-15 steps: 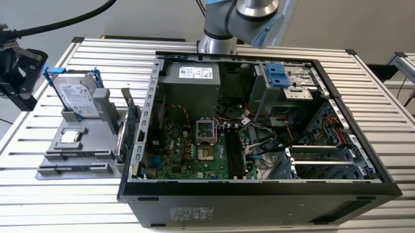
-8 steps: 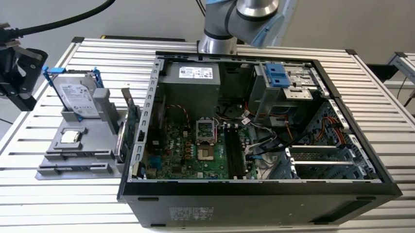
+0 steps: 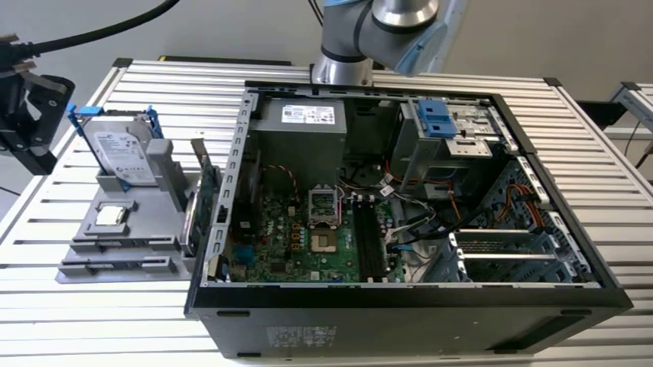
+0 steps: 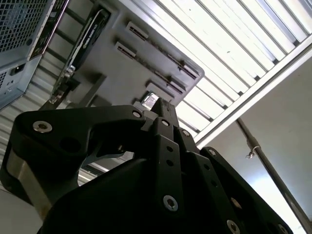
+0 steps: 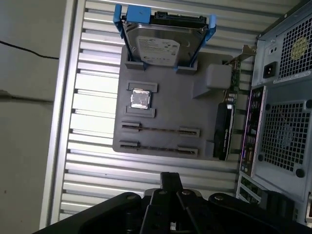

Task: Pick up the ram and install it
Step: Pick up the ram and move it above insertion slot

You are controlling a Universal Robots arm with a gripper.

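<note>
Black gripper (image 5: 170, 176) hovering above slatted aluminium bench (image 5: 92, 165), fingers together, gripping nothing; thin grey edge-on ram (image 5: 160, 128) standing slotted in grey holder tray (image 5: 170, 107), upright, likely for easy pinching.

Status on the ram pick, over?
Pincer hovering beside grey tray, off the ram. Ram edge-on in tray slot, untouched. Hard drive and processor chip share the tray, apart from ram.

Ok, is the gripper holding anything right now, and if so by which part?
Nothing is held. The gripper is empty, apart from the ram, which lies slotted in the grey holder.
</note>
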